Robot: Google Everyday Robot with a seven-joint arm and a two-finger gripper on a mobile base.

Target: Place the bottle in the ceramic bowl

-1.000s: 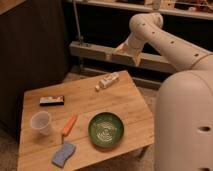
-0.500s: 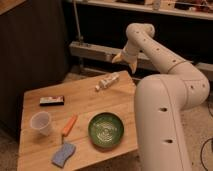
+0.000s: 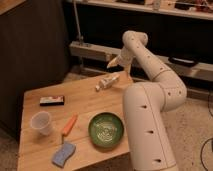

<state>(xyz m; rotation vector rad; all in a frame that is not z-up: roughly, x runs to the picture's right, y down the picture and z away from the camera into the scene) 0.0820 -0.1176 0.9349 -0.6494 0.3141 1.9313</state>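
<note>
The small white bottle (image 3: 107, 82) lies on its side near the far right edge of the wooden table (image 3: 85, 102). The dark-green ceramic bowl (image 3: 106, 130) sits empty near the table's front right. My gripper (image 3: 114, 62) hangs above and just behind the bottle, a short way above the table, holding nothing I can see. The white arm (image 3: 150, 95) bends down from the right and covers the table's right edge.
A translucent plastic cup (image 3: 41, 123) stands at the front left. An orange stick (image 3: 69, 125) lies between cup and bowl. A blue sponge (image 3: 64, 154) lies at the front edge. A dark flat box (image 3: 52, 100) lies at the left. Shelving stands behind the table.
The arm has swung in from the right and lowered; the gripper has come down closer to the bottle. The table objects have not moved.
</note>
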